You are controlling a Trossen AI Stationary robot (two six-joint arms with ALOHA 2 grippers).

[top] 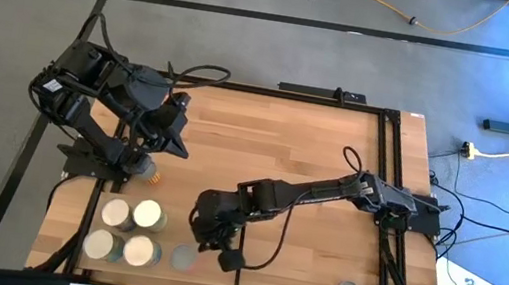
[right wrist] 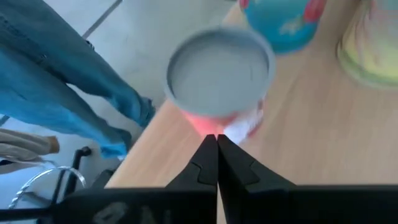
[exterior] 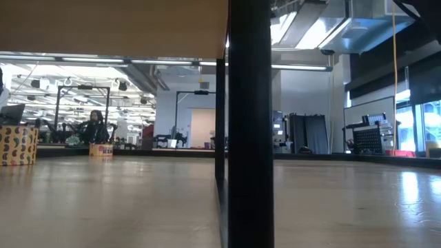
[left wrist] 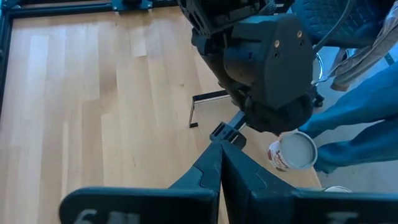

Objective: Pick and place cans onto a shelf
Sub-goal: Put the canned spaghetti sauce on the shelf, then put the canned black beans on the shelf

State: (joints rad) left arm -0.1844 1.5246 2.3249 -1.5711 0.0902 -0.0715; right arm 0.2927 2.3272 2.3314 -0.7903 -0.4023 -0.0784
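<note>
Among the cans: four cans (top: 127, 232) stood clustered at the desk's (top: 274, 146) near left corner, with a grey-topped can (top: 183, 256) just beside them.
Right end effector (top: 229, 257): clenched, empty, tips still well above the grey-topped can (right wrist: 219, 74).
Left end effector (left wrist: 220, 144): clenched, empty, waiting over the desk's left side.
Risk: clenched fingers could shove the can over or off the near edge.

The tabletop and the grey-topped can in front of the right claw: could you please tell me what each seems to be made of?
The pale planked tabletop looks like jointed wood strips with a smooth, faintly glossy finish: visible grain and plank seams. The small grey-topped can with a red and white label is probably metal with a printed wrapper; its lid is flat, dull grey and rimmed. The shut right claw points at it.
</note>
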